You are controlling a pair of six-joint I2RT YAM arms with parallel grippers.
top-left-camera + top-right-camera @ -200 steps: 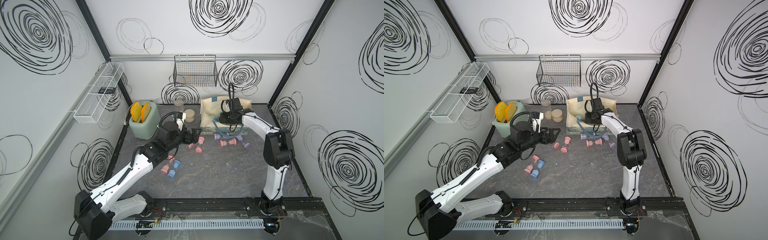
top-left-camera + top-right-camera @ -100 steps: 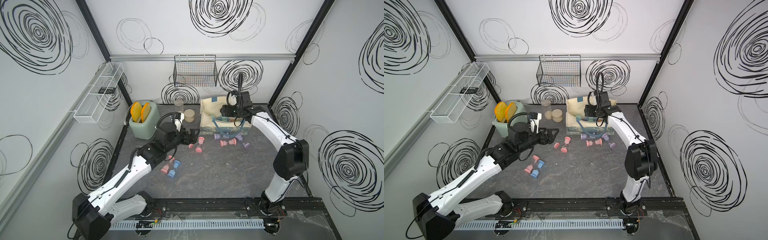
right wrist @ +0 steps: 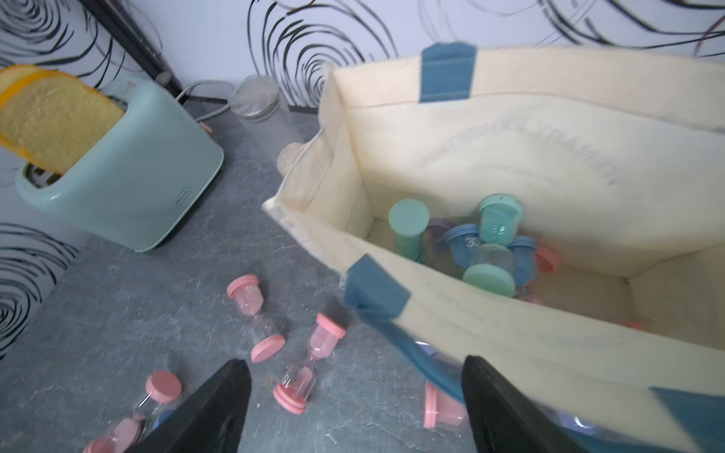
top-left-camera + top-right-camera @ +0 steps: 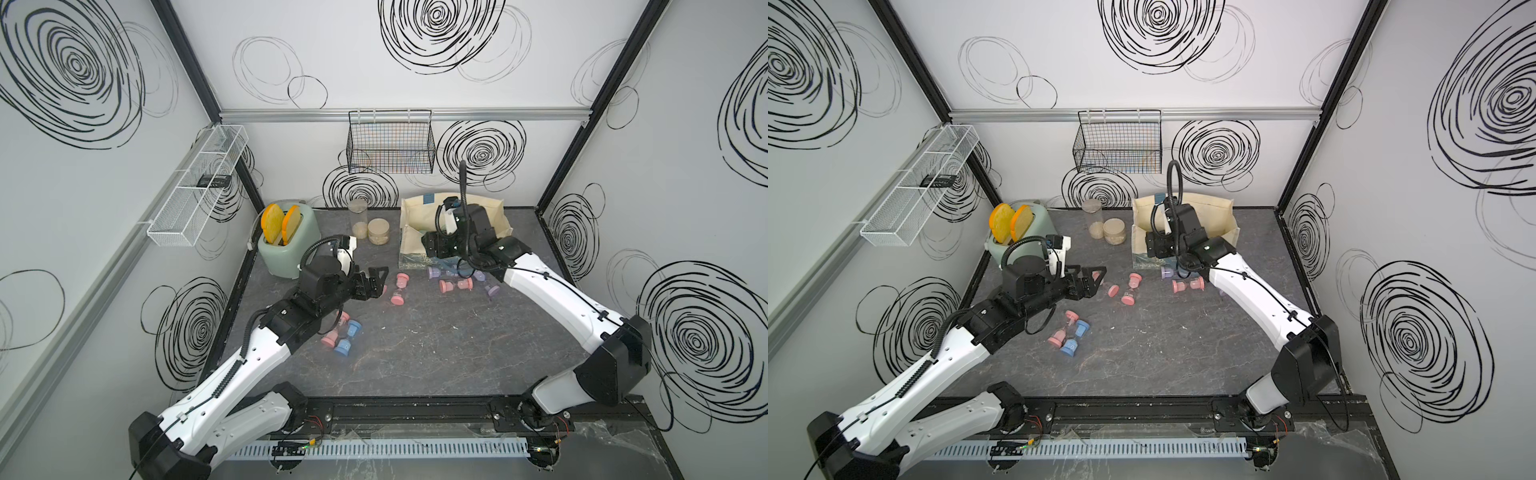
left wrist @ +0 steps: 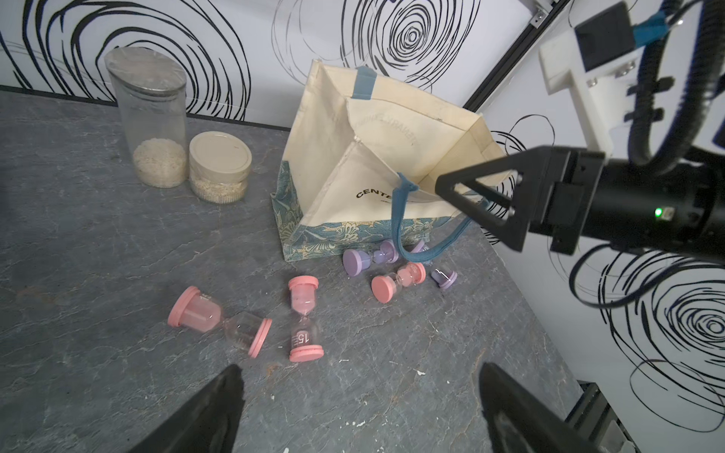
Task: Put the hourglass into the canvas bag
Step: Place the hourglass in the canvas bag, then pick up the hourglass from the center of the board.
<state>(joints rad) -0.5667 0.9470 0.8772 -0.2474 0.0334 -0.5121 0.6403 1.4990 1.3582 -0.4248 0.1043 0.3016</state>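
Left gripper (image 5: 359, 368) spread, empty, poised near a pink-capped clear hourglass (image 5: 304, 319) on the grey stone-look surface (image 5: 98, 255), left and near of the cream canvas bag (image 5: 392, 129) with blue handles. Suggest: straddle its narrow waist, close gently, avoid the second pink hourglass (image 5: 219, 321) beside it. Right gripper (image 3: 353, 362) spread, empty, above bag's near rim.

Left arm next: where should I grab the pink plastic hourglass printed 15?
Take the pink hourglass marked 15 at its narrow glass waist, from above, with the open left gripper. It lies on its side, pointing away from the gripper, so the jaws straddle it and its wider caps should stop it slipping out.
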